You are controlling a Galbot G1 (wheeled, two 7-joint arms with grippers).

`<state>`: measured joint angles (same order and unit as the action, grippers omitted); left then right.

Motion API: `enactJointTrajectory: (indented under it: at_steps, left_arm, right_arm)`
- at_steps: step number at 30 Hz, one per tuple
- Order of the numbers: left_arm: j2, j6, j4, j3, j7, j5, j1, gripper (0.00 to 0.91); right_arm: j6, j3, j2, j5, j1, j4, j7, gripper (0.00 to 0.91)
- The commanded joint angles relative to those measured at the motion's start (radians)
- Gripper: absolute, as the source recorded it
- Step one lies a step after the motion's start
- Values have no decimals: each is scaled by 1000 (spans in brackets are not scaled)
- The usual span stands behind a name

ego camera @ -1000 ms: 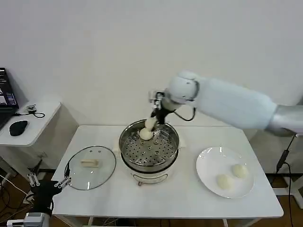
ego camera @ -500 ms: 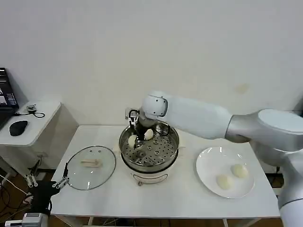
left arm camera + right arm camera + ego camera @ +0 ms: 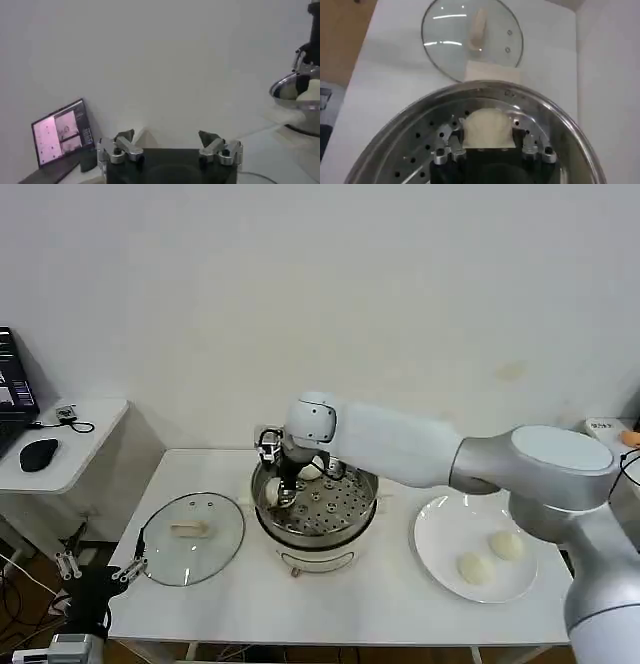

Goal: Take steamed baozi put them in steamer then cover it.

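Now the baozi (image 3: 487, 129) sits released between the open fingers of the right pincer (image 3: 279, 496), low inside the steamer (image 3: 345, 514) at its left wall, on the perforated tray; a second baozi (image 3: 311, 471) lies just behind the pincer near the pot's back rim. Round as it is, the released bun shows no long axis. Beyond the steamer's left rim, well clear of the pincer, the cover (image 3: 190, 535) lies flat on the bench (image 3: 370, 609) with its bar handle up, the bar running roughly left to right. Far to the pincer's right, past the pot, a white plate (image 3: 435, 536) carries two more buns (image 3: 472, 567), side by side. The steamer's wall stands close beside the pincer. A second ago the right pincer was over the back rim; it has since swung left and down into the pot. The left pincer (image 3: 98, 569) hangs wide open and empty off the bench's left front corner.
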<state>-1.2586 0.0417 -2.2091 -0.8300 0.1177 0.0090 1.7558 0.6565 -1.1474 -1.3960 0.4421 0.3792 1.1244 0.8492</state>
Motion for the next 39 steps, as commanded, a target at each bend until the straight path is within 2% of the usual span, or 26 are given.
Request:
enactJointTrajectory:
  at_steps: [1,5,9,14,18,19,20,22,25,29,39]
  left_arm:
    - [0,0,-2,1,0,1,0,907]
    - [3,2,-3,2,-1,0,-3,907]
    - [3,3,1,7,-2,1,-10,907]
    - [7,4,6,20,-3,0,-12,907]
    - [7,9,6,39,-5,5,-24,907]
    - [5,10,6,42,-5,6,-26,907]
    - [5,11,5,44,-5,7,-28,907]
    - [5,10,4,49,-6,7,-27,907]
    - [5,10,8,59,-6,9,-27,907]
    - [2,-3,16,74,-5,51,-32,907]
    - [30,4,12,86,-12,40,-27,907]
  right_arm:
    - [1,0,-3,-18,-4,2,-1,907]
    - [8,10,60,0,35,82,-4,907]
    - [13,3,195,16,132,212,17,907]
    - [-14,-1,408,-27,209,345,95,907]
    - [-103,6,558,-94,237,440,186,907]
    - [-129,7,618,-116,239,472,217,907]
    - [-149,8,644,-137,238,489,227,907]
    - [-178,8,754,-182,227,535,251,907]
    - [-210,18,878,-249,184,588,268,907]
    - [-263,39,992,-348,93,616,273,907]
    - [-325,309,1151,-486,-307,650,273,907]
